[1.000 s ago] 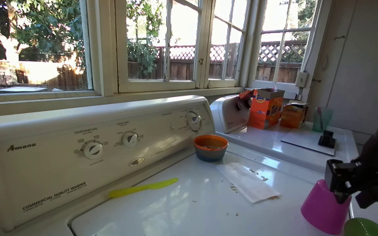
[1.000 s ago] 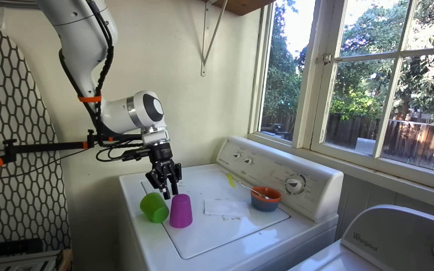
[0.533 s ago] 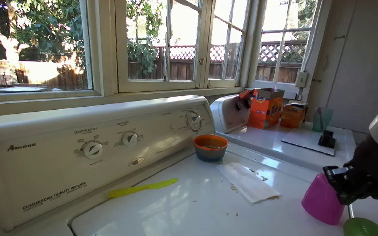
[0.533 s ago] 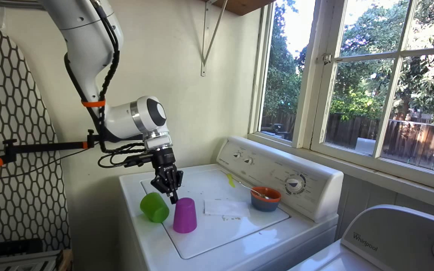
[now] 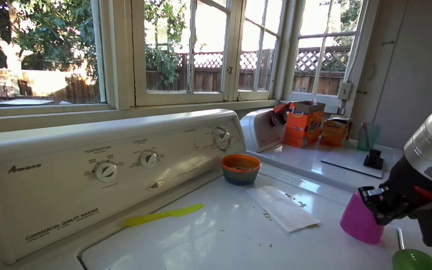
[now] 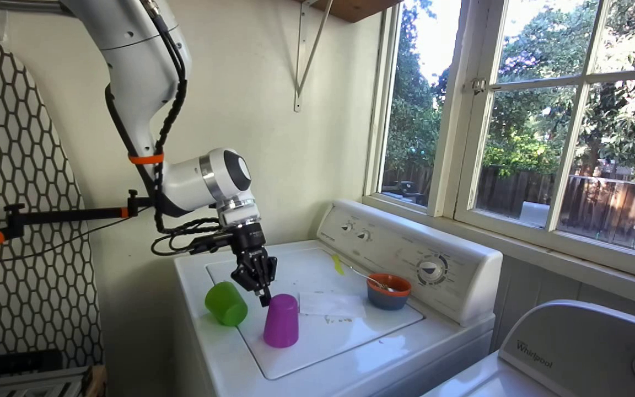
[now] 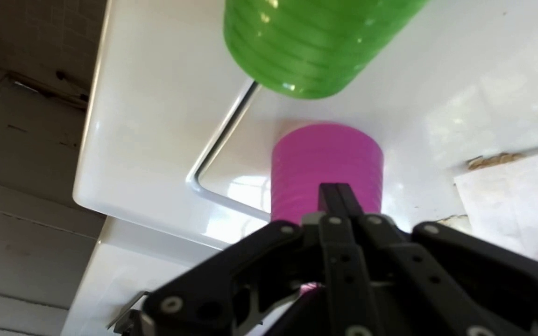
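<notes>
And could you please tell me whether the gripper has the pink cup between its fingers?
No, in the wrist view the gripper has its fingers shut together, and the pink cup shows beyond them.

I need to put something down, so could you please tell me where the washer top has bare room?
Between the yellow knife and the white napkin lies a broad patch of lid with stray crumbs. A bare strip runs along the washer edge facing the Whirlpool machine. It is crowded where the gripper, pink cup and green cup sit close together.
</notes>
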Motion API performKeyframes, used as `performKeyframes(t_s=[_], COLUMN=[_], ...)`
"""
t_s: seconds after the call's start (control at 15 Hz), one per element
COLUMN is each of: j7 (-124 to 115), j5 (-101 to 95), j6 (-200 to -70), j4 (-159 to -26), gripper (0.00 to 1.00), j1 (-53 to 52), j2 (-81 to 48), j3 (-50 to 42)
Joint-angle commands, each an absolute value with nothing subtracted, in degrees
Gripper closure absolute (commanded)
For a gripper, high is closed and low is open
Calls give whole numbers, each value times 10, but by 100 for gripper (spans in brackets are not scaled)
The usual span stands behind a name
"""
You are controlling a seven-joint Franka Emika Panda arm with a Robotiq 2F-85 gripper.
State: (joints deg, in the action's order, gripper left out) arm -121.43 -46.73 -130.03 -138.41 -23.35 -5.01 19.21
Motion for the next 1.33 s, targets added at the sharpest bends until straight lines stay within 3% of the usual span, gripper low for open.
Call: performKeyframes(t_s=[0.0, 0.07, 0.2, 0.73, 0.87, 1.27], j7=[-1225, -1222, -1216, -1196, -1191, -1160], j5=[-481, -477, -466, -390, -363, -293], j6=[-1299, -1298, -1291, -1319, -1333, -1384], j4=[-1381, -1381, -1382, -1388, -1393, -1409], gripper=[100, 74, 66, 5, 0, 0], j1=[-233, -234, -235, -229, -229, -229], j2=[-42, -38, -31, -28, -25, -31], j3=[195, 197, 201, 205, 205, 203])
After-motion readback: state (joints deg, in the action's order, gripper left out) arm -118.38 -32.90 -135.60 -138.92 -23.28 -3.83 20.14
